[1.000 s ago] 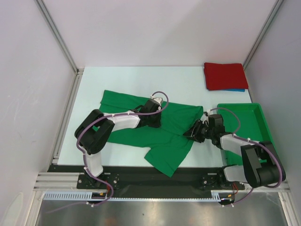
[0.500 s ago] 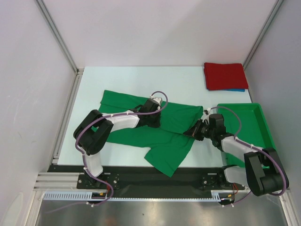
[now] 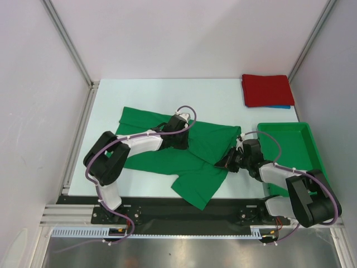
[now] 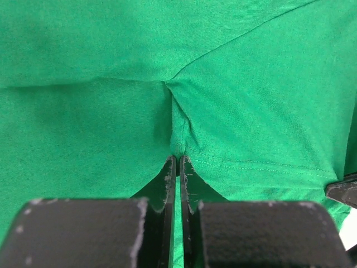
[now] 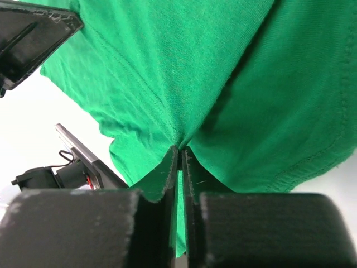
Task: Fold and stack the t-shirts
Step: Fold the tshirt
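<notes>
Risk: each grip takes only a thin ridge of cloth right at the fingertips, so a quick lift or unequal pull between the arms would likely let the fabric slip out, or raise one layer and leave the other lying. A lobe of the green t-shirt (image 3: 167,159) lies behind both pincers, over the near edge of the bench (image 3: 145,92), and may drag or snag there during a fold. The green bin (image 3: 310,146) sits just outboard of the right pincer (image 5: 179,151); a wide swing could clip its rim. Left pincer (image 4: 177,161): clenched, jaws almost meeting, nipping a small pleat mid-shirt, creases fanning away ahead of the tips. Right pincer: likewise clenched on a tuck near a stitched hem at the shirt's right edge. Red t-shirt (image 3: 266,89) is folded far ahead of the right pincer, with the blue t-shirt (image 3: 281,106) showing beneath it.
</notes>
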`<state>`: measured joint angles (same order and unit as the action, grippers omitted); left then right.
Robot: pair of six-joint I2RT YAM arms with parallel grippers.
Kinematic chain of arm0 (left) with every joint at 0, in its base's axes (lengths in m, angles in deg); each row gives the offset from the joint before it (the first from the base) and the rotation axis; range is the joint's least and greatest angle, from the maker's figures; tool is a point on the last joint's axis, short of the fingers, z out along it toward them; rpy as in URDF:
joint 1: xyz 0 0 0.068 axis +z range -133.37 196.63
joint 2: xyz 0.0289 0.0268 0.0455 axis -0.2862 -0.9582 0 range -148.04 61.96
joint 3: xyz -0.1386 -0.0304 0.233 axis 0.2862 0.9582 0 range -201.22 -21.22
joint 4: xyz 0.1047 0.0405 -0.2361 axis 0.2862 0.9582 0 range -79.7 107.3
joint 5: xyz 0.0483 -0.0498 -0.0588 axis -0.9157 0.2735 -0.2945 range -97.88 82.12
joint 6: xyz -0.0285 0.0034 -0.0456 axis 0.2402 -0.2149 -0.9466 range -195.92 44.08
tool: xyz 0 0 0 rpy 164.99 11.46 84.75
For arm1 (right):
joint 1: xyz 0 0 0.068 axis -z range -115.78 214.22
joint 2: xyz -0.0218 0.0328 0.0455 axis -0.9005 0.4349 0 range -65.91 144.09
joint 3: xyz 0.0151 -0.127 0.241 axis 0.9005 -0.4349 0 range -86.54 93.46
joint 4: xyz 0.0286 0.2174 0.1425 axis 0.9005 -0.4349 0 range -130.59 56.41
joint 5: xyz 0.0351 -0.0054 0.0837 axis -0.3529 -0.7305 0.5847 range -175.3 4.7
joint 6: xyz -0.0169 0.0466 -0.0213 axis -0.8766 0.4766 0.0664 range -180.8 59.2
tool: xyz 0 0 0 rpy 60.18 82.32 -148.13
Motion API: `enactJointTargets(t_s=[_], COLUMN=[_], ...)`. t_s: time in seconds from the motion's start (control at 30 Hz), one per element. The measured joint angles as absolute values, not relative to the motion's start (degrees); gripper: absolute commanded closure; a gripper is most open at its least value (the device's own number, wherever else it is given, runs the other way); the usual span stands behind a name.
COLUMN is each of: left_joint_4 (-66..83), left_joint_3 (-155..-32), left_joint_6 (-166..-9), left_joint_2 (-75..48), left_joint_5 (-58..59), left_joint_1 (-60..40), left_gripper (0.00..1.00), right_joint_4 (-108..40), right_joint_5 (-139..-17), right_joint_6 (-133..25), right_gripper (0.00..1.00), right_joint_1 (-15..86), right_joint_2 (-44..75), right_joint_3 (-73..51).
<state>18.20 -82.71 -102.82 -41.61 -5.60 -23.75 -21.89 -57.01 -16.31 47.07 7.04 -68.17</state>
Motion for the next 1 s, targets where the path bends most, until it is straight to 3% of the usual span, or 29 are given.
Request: enactJointTargets(t_s=[0.03, 0.13, 0.2, 0.33, 0.5, 0.7, 0.87, 1.0], left_joint_4=[18.22, 18.42, 18.62, 20.56, 23.89, 25.00, 25.26, 30.81], left_joint_3=[-82.71, -82.71, -82.60, -81.40, -80.92, -87.85, -95.21, -107.52], left_joint_6=[-102.82, -102.82, -102.77, -102.67, -102.84, -102.86, -102.18, -97.64], left_joint_2=[-41.61, -41.61, -41.61, -39.97, -32.52, -29.96, -35.23, -46.09], left_joint_5=[-5.60, -5.58, -5.58, -5.55, -5.66, -2.08, 2.38, 3.97], left_joint_1=[-23.73, -23.73, -23.60, -22.51, -18.84, -9.57, 1.75, 9.71], left_gripper=[0.95, 0.91, 0.84, 0.65, 0.57, 0.53, 0.41, 0.41], right_joint_4=[-21.80, -22.37, -24.53, -33.21, -39.70, -39.09, -39.46, -39.81], right_joint_5=[-57.18, -57.69, -58.06, -60.22, -63.96, -65.62, -67.30, -68.31], right_joint_6=[-16.25, -16.51, -17.60, -21.82, -28.59, -32.35, -35.06, -36.49], right_gripper=[0.86, 0.78, 0.73, 0.51, 0.47, 0.42, 0.36, 0.32], right_joint_1=[47.03, 47.07, 47.77, 51.40, 58.22, 61.56, 62.24, 62.37], right_joint_2=[7.32, 7.36, 6.86, 2.64, 0.79, 11.74, 22.58, 28.15], right_joint_3=[-68.19, -68.17, -67.84, -65.04, -56.13, -45.05, -37.31, -33.79])
